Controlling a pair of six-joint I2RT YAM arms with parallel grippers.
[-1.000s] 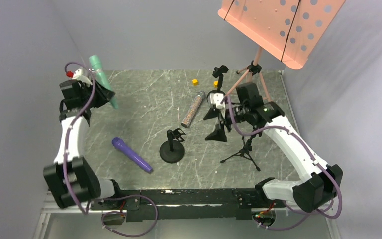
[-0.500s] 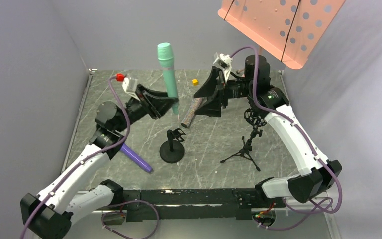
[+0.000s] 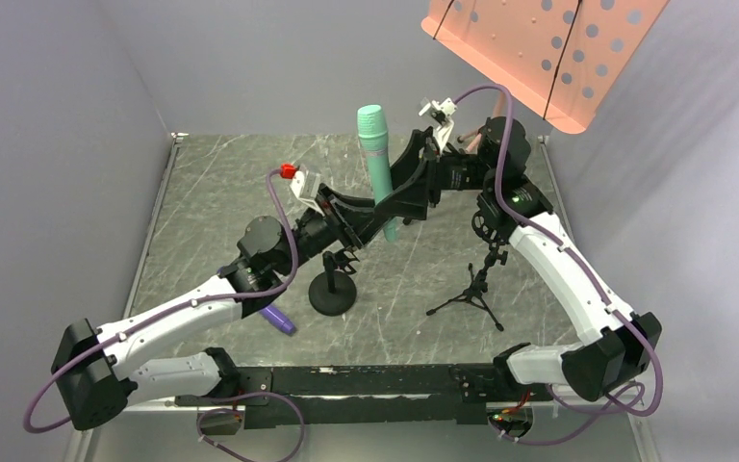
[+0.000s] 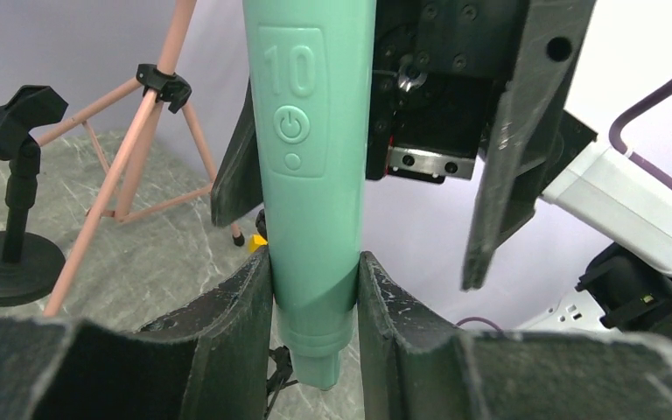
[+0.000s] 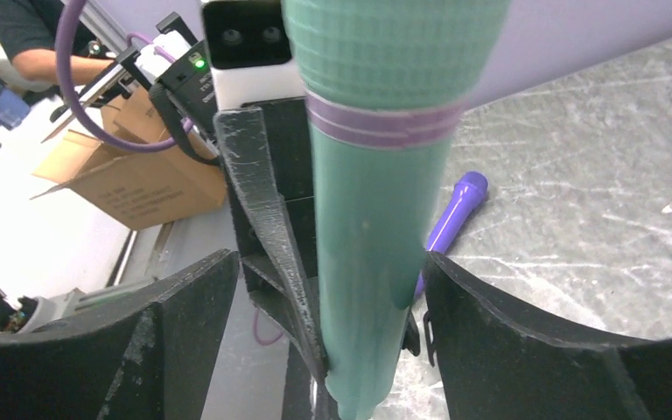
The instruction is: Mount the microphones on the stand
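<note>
the left end effector (image 4: 315,262) grips the teal-green microphone (image 4: 315,131) near its lower end, upright above the tabletop (image 3: 212,192). the right end effector (image 5: 331,267) is wide open, one finger at each side of it. the left wrist view shows "10" over a power symbol on its body. the right wrist view shows a purple band under its head, and the purple microphone (image 5: 455,210) lying on the tabletop.

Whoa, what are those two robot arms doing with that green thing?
That is a teal microphone. The left hand grips its lower end and holds it upright above the table. The right hand is open around it, not squeezing. The purple microphone lies on the table, and the round-base stand is empty.
</note>
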